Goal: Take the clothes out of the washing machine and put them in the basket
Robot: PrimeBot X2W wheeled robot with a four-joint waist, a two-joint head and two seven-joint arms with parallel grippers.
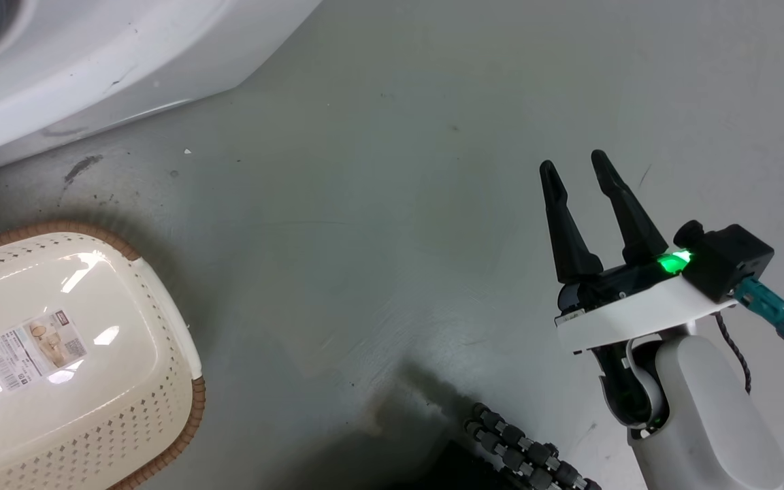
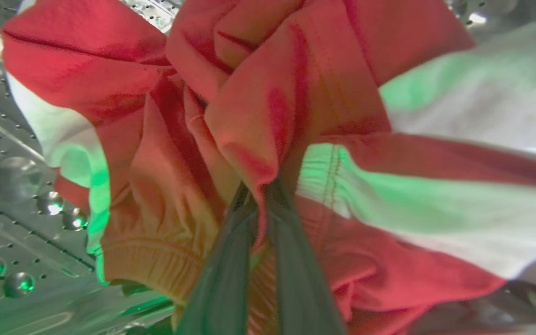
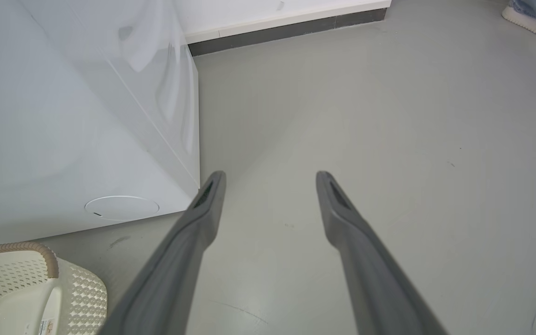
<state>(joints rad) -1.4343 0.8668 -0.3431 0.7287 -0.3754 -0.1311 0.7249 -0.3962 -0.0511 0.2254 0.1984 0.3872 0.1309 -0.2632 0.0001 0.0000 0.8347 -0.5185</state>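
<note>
Clothes (image 2: 296,93): the left gripper (image 2: 258,200) has its two fingers closed on a red fold, the cloth pinched between their tips; red bunches rise from the pinch toward 12 o'clock, a gathered cuff hangs at 7 o'clock, and white panels spread to 3 o'clock; behind them, at 9 o'clock, runs the perforated steel drum (image 2: 12,153), so the clothes lie inside the washer (image 1: 92,61).

In the head view the right gripper (image 1: 573,163) hangs at 4 o'clock over bare floor (image 1: 365,204), fingers apart and holding nothing; a black ribbed cable (image 1: 528,456) lies at 6 o'clock; the basket (image 1: 167,340) stands at 8 o'clock, well apart from that gripper, a sticker (image 1: 31,350) on its smooth bottom; the washer's white front sits at 11 o'clock, near the basket.

In the right wrist view a shoe (image 3: 533,21) shows at 1 o'clock.
</note>
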